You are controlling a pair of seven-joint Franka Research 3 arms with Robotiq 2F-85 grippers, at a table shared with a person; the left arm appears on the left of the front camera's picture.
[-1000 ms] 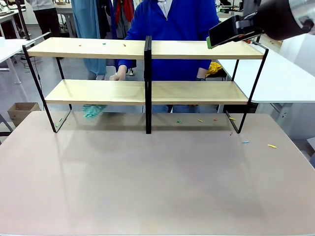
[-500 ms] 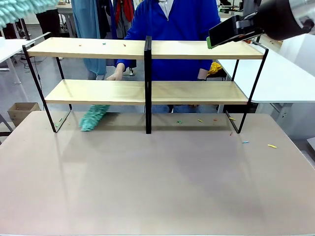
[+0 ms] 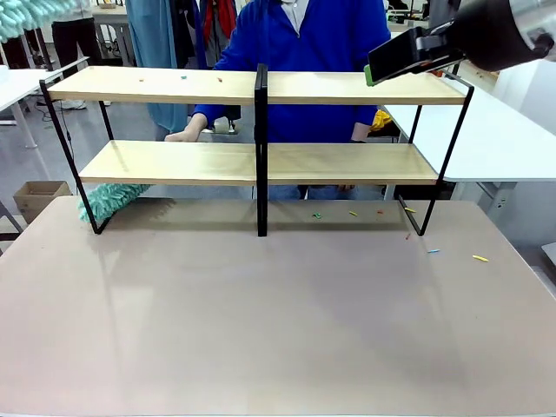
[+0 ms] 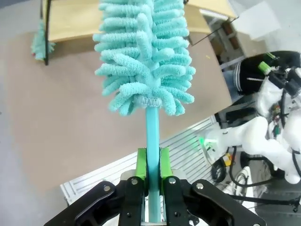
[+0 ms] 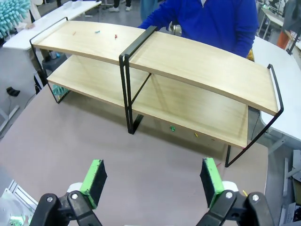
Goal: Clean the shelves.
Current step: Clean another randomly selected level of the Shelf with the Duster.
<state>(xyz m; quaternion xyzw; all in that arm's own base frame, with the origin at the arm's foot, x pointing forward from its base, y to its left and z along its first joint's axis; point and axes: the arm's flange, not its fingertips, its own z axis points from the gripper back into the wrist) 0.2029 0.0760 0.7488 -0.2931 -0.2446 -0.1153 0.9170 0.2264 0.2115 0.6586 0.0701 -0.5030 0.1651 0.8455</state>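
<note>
The shelves (image 3: 261, 87) stand across the far half of the brown table, four light-wood boards on a black frame; they also lie ahead in the right wrist view (image 5: 188, 61). My left gripper (image 4: 153, 165) is shut on the handle of a fluffy teal duster (image 4: 146, 56), whose head shows at the top left of the front view (image 3: 26, 13), above and left of the rack. My right gripper (image 5: 151, 179) is open and empty, hanging high in front of the rack's right end (image 3: 391, 59). A person in blue behind the rack sweeps a second teal duster (image 3: 111, 200) under the lower left board.
Small coloured bits lie on the top left board (image 3: 183, 77), on the table under the right half (image 3: 352, 213) and farther right (image 3: 479, 258). The person's hand (image 3: 182, 135) is behind the lower left board. White tables flank the rack. The table's near half is bare.
The person's duster has swept left under the lower board, and the hand has followed. My left-held duster has come into the top left corner. The right arm has stayed still.
</note>
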